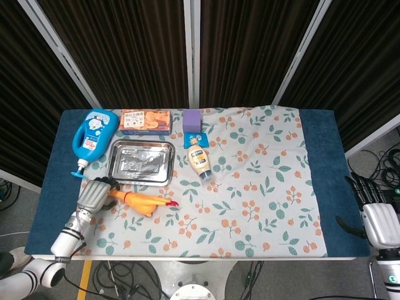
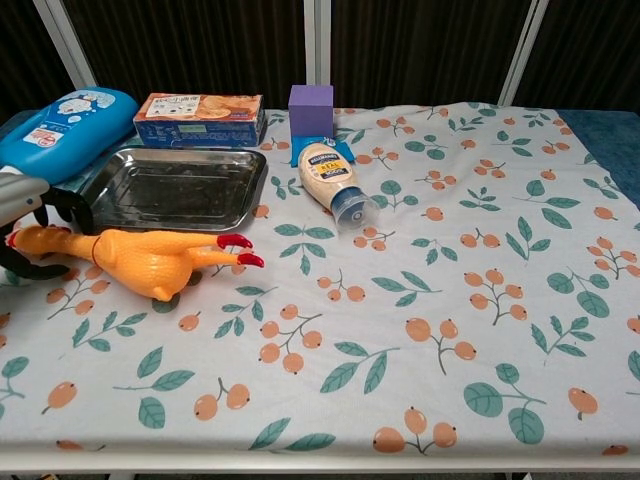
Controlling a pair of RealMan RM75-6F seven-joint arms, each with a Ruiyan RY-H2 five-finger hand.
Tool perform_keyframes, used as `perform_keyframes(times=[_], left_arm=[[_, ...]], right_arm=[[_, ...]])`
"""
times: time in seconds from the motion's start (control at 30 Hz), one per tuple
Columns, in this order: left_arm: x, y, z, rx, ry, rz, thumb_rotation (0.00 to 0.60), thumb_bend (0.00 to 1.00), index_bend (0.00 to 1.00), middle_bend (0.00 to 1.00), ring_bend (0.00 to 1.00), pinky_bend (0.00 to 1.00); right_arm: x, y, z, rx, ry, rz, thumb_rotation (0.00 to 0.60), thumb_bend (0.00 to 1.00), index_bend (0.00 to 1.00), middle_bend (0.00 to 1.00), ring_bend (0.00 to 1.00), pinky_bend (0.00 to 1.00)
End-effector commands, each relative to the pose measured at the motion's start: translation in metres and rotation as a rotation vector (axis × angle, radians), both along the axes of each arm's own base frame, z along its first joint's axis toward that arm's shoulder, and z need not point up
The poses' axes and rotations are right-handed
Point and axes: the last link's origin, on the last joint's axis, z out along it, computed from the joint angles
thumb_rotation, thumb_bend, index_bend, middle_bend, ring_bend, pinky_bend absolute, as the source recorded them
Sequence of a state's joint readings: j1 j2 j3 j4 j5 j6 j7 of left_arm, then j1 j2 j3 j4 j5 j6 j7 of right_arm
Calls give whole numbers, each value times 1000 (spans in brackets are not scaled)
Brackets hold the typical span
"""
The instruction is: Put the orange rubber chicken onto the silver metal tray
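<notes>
- Where dark curtains are hanging behind, a floral cloth (image 1: 262, 187) is covering the table; the left hand (image 1: 94, 195) is curling around the orange rubber chicken (image 1: 141, 201), just below the silver metal tray (image 1: 141, 162).
- The right hand (image 1: 378, 219) is hanging off the table's edge, fingers apart, holding nothing.
- In the chest view, the left hand (image 2: 22, 215) is closing on the chicken's head end (image 2: 30, 240).

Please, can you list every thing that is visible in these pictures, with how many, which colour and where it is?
rubber chicken: one, orange with red feet, lying on the cloth in front of the tray
metal tray: one, silver, left half, behind the chicken
blue bottle: one, blue, far left, lying beside the tray
snack box: one, orange and blue, behind the tray
purple block: one, purple, back centre
sauce bottle: one, cream with blue label, lying right of the tray
tablecloth: one, floral white
left hand: at the chicken's head end
right hand: off the table's right edge
</notes>
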State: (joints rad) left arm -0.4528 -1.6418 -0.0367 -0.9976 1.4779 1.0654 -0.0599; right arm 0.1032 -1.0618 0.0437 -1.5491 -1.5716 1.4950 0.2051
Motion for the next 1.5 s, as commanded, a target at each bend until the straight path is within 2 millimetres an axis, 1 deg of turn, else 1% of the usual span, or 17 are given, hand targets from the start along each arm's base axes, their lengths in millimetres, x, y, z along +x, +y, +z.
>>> perform_keyframes(times=[0.03,0.17,0.33,0.43,0.53,0.63,0.77,0.87,0.93,0.97,1.0,1.13,1.23,1.3,1.4,1.5], left_arm=[[-4,0,-4,-4,-10,10,600,327,508,481,381,434],[-7,-2,-5,-2,-55,13,600,402,569,545,444,528],[-7,-13,3,-2,-191,-12,600,589,668,666,573,708],[-7,-20,11,-12,-233,-33,600,673,709,717,632,772],[-6,-27,20,-42,-284,-37,600,724,726,740,657,797],[-1,-32,32,-81,-330,-45,600,754,734,750,664,803],[14,-38,44,-149,-401,-51,600,778,735,751,666,804],[31,-39,48,-195,-464,-56,600,780,735,751,667,804],[44,-36,49,-219,-492,-61,600,780,736,751,669,804],[51,-34,49,-228,-503,-68,600,780,736,752,670,804],[58,-31,48,-239,-502,-71,600,780,736,752,671,804],[84,-20,46,-256,-478,-101,600,780,736,753,672,804],[102,-12,44,-264,-441,-117,600,780,736,755,672,804],[115,-8,43,-273,-428,-121,600,780,736,755,672,804],[130,-3,41,-285,-419,-125,600,780,736,755,672,804],[141,0,41,-295,-411,-129,600,780,735,755,672,804]], right_arm=[[0,0,1,-1,-1,0,600,159,0,0,0,0],[0,2,2,-4,-1,-1,600,159,0,0,0,0],[1,2,4,-4,-6,5,600,159,0,0,0,0],[3,2,3,5,-11,16,600,159,0,0,0,0],[7,2,2,16,-14,33,600,159,0,0,0,0],[12,1,1,34,-17,59,600,160,0,1,0,0],[29,-4,-1,71,-17,130,600,159,0,4,0,0],[50,-10,-4,119,-14,209,600,159,0,8,0,0],[68,-16,-8,158,-17,270,600,153,0,16,0,0],[77,-19,-11,173,-17,299,600,139,0,24,0,0],[90,-22,-14,192,-14,337,600,113,0,38,0,0],[131,-35,-30,261,4,434,600,4,0,90,0,0],[161,-49,-43,299,25,483,600,0,27,120,0,0],[183,-59,-53,323,39,507,600,0,65,134,3,0],[208,-70,-71,356,88,538,600,8,127,164,9,0],[227,-81,-89,370,169,555,600,26,163,184,22,0]])
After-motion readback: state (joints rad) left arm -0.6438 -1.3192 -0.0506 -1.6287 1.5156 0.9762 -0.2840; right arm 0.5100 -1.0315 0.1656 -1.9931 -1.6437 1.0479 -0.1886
